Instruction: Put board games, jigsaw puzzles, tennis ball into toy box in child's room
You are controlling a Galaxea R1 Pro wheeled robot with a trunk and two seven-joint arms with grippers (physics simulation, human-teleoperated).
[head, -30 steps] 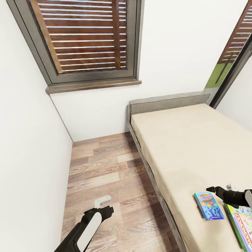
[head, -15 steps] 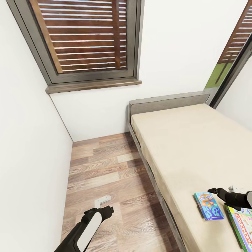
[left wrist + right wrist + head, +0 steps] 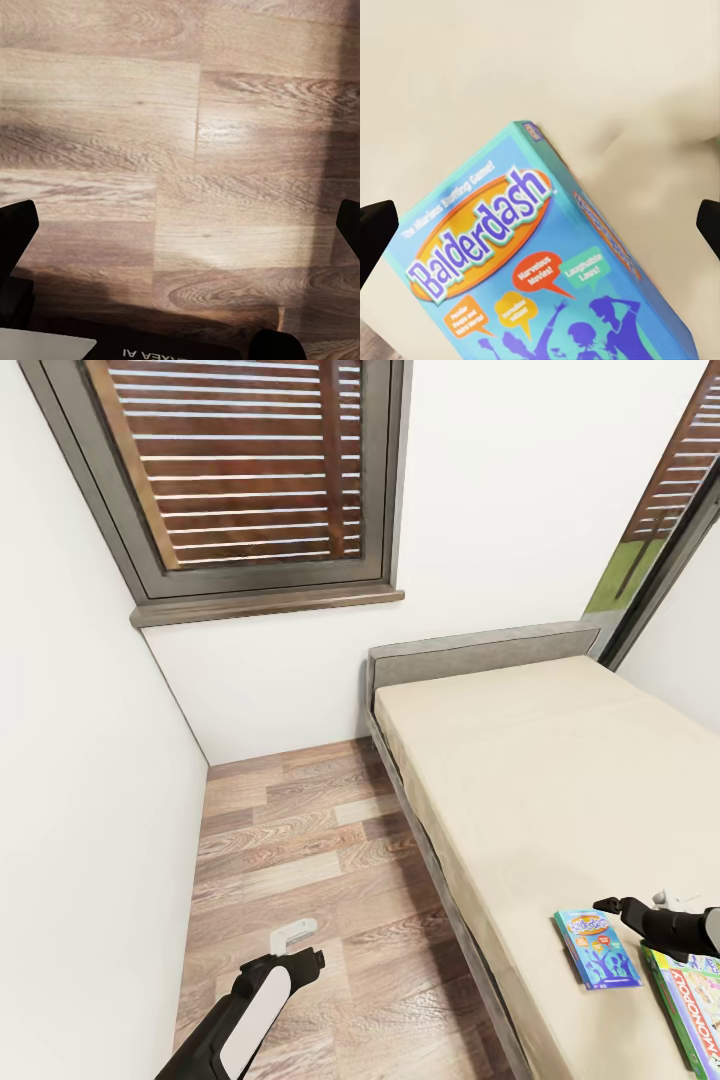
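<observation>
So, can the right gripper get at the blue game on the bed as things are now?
Probably yes. The right gripper hangs open just above the blue game, and nothing lies between them on the bed.

My left arm (image 3: 240, 1025) hangs low, its gripper (image 3: 300, 945) pointing down with fingers spread wide; my right gripper (image 3: 612, 907) reaches in from the right, jaws parted, holding nothing.

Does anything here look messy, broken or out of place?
Nothing broken or spilled. Two board games lie flat on the bed: a blue box and a green box, cut off by the picture's edge.
</observation>
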